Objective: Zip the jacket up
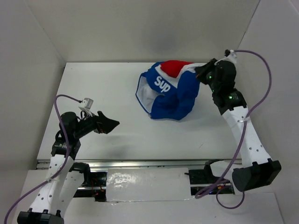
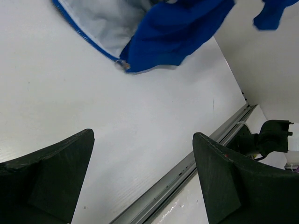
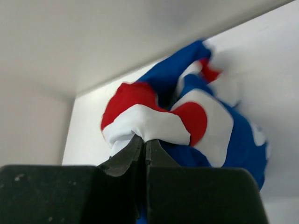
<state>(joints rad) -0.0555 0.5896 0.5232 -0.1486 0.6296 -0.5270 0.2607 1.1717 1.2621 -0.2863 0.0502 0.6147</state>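
Two matte black fingers of my right claw (image 3: 144, 143) are pressed together on a soft fold of white cloth, so I am pinching the jacket (image 3: 156, 119) at its upper edge. From that pinch the cloth bunches outward in rounded folds: a red panel, a white band under it, then smooth royal blue falling away below. From above, the jacket (image 1: 169, 95) is a crumpled heap toward the far right of the flat white table (image 1: 107, 88), with my right claw (image 1: 202, 73) at its far right corner. White letters reading "Sup" sit on the blue chest, red shows at the top, and the front gapes open on the left, showing pale lining. My left claw (image 2: 142, 175) is spread wide and holds nothing; its blunt, wedge-shaped black fingers hang over the bare table near the left side, well apart from the jacket. Past them I see the jacket's open edge with its zipper (image 2: 79, 33), a thin toothed line along blue trim ending in a small metal piece.
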